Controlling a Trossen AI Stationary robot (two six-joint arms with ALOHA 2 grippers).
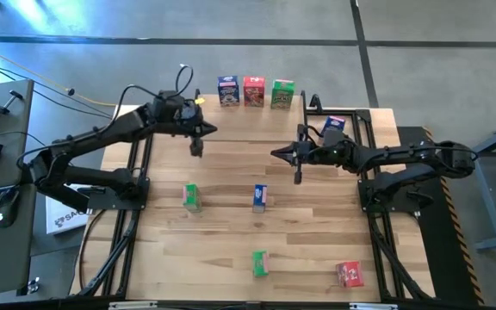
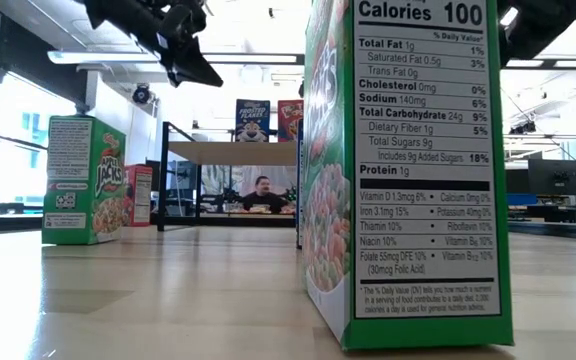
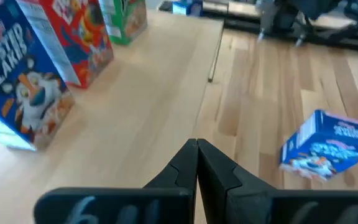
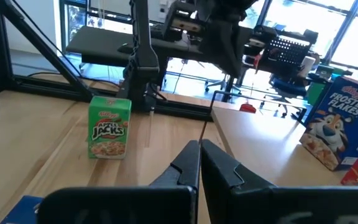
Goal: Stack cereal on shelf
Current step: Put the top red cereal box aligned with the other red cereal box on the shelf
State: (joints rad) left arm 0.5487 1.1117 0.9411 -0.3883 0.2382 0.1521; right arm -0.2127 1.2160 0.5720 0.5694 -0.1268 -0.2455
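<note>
Three cereal boxes stand in a row at the far edge of the shelf (image 1: 248,123): blue (image 1: 227,90), red (image 1: 254,90) and green (image 1: 282,93). On the tabletop stand a green box (image 1: 191,196), a blue box (image 1: 260,197), another green box (image 1: 259,263) and a red box (image 1: 349,274). My left gripper (image 1: 214,129) hangs shut above the shelf's left part, pointing right and slightly down, with nothing in it. My right gripper (image 1: 274,153) hovers shut and level near the shelf's front edge, pointing left, also holding nothing.
One more blue box (image 1: 334,125) sits at the far right beside the right arm. Black frame rails (image 1: 132,215) run along both table sides. A person (image 2: 261,195) sits in the room beyond. Bare wood lies between the middle boxes and the shelf.
</note>
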